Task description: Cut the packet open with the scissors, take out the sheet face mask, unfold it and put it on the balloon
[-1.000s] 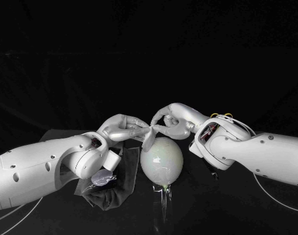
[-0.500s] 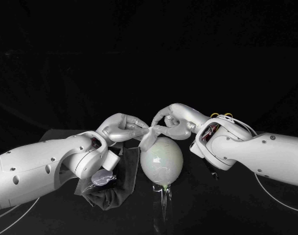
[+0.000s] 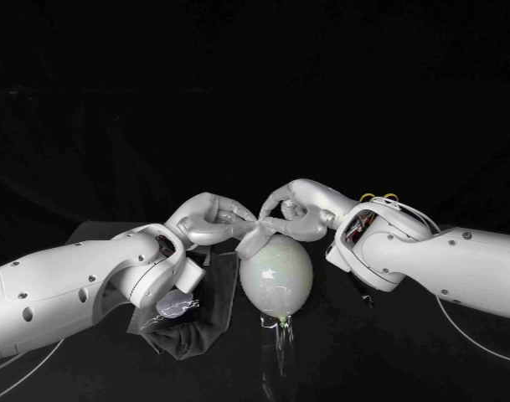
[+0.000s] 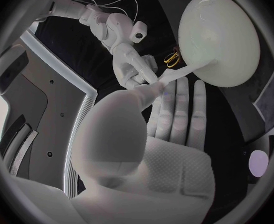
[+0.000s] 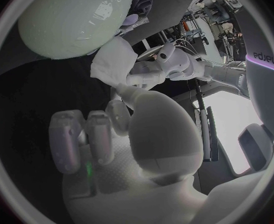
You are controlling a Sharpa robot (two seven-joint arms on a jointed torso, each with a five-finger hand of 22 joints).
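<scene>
At frame centre, the silver left hand and silver right hand each pinched one edge of the white, bunched sheet face mask touching the top of the pale, egg-shaped balloon, evidently so that it could be spread apart over the balloon.

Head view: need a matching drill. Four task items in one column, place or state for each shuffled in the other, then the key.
1. balloon
2. sheet mask
3. scissors
4. packet

A. lies on the dark cloth under the left arm
B. pinched between the left robot hand and the right robot hand
C. stands upright mid-table
D. yellow handles peek over the right arm

Pairs: 1-C, 2-B, 3-D, 4-A
</scene>
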